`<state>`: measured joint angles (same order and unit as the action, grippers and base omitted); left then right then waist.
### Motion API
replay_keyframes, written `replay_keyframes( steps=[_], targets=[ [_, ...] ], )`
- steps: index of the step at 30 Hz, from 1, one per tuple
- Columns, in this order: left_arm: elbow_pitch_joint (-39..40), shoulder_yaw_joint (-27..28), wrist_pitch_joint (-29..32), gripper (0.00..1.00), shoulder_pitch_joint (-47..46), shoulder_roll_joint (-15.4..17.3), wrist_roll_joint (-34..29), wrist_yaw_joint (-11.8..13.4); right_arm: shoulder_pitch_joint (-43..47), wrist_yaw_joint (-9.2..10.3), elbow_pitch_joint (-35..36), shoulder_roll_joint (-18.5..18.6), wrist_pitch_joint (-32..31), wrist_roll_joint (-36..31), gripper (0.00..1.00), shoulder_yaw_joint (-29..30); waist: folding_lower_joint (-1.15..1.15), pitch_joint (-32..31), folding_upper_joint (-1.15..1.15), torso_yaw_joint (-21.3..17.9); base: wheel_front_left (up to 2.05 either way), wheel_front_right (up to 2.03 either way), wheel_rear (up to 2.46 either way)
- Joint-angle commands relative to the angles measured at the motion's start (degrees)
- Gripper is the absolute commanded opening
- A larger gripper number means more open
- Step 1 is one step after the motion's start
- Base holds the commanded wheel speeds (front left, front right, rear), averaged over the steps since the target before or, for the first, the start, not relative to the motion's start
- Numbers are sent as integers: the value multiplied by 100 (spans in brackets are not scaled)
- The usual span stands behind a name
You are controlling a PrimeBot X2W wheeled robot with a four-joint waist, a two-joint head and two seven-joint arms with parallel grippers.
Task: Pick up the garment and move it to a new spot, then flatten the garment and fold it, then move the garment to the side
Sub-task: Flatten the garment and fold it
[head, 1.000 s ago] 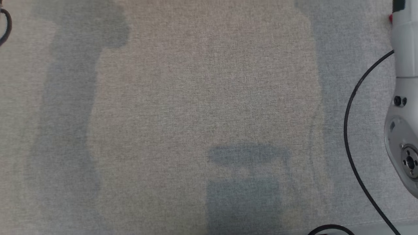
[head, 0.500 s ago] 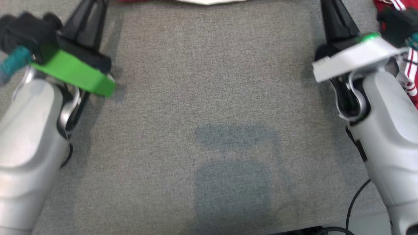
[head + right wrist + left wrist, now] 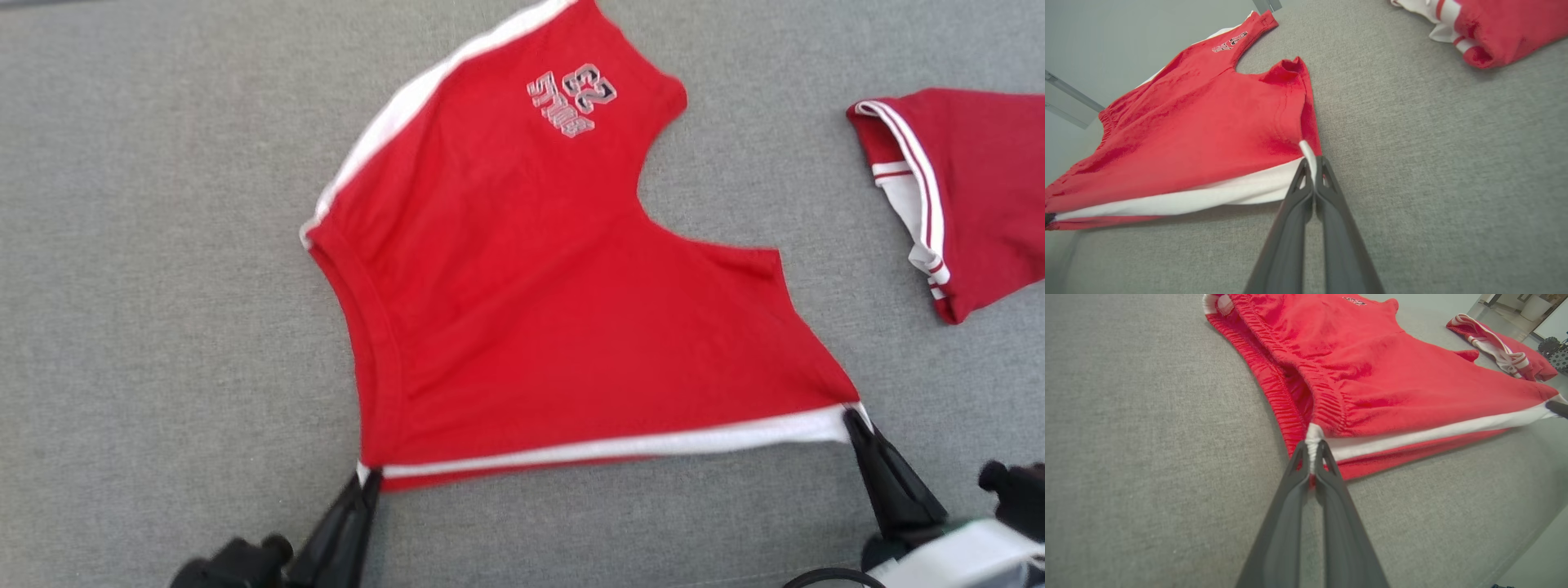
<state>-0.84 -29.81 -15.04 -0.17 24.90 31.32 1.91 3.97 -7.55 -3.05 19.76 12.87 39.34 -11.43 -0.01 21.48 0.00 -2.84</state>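
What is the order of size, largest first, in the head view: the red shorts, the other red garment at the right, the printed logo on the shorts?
1. red shorts: by far the largest.
2. other red garment: clearly smaller, but cut off by the picture's edge.
3. printed logo: the smallest.

- Left gripper (image 3: 369, 482) sits at the near left. Its fingers point far and slightly right, pinched together on a near corner of the garment (image 3: 531, 286).
- Right gripper (image 3: 851, 418) sits at the near right. Its fingers lean far-left, clamped on the other near corner.
- The two grippers are well apart.
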Motion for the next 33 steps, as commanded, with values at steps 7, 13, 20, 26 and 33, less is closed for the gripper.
replay_keyframes(
  steps=[7,13,20,26,33],
  targets=[
    [579,-179,266,0,643,-392,452,243,1181,12,1044,-119,-516,292,0,984,1,-713,0,675,0,0,0],
    [611,131,902,0,-732,-805,711,461,-845,11,1094,-131,-1604,235,0,1031,1,37,0,1034,0,0,0],
    [-671,-30,1617,0,-2780,-1518,606,561,-3315,9,-357,-7,-2269,266,0,798,1,719,0,1702,0,0,0],
    [-1977,-281,1586,0,-3586,-1993,580,468,-4413,7,-1841,109,-2177,196,0,399,1,542,0,1914,0,0,0],
    [-2481,-409,1315,0,-3838,-2145,716,408,-5107,7,-2640,248,-1963,309,0,-6,1,427,0,2035,0,0,0]
  ],
)
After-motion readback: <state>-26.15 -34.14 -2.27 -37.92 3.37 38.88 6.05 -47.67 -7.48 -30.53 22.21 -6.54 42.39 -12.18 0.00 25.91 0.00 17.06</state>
